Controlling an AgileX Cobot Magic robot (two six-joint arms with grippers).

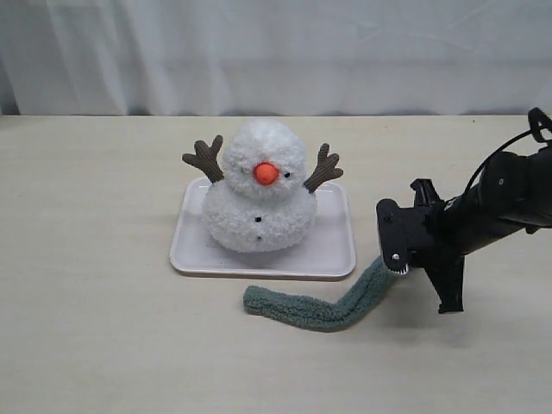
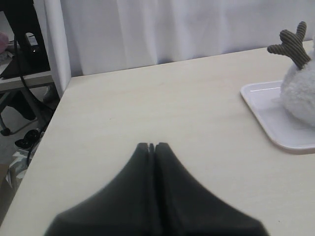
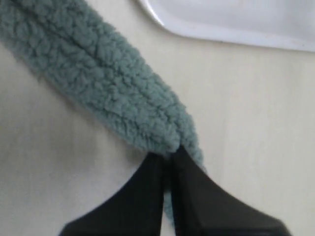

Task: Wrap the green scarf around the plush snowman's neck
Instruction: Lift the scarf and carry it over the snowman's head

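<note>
Pinched one end of the scarf tight in the right pincer. Ran long to the left, just off the tray's front edge. Probably needed lifting back-left to the snowman.

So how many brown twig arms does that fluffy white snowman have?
2: in the exterior view, one brown ribbed twig arm on the left side of the fluffy white plush snowman, the other on the right.
</note>
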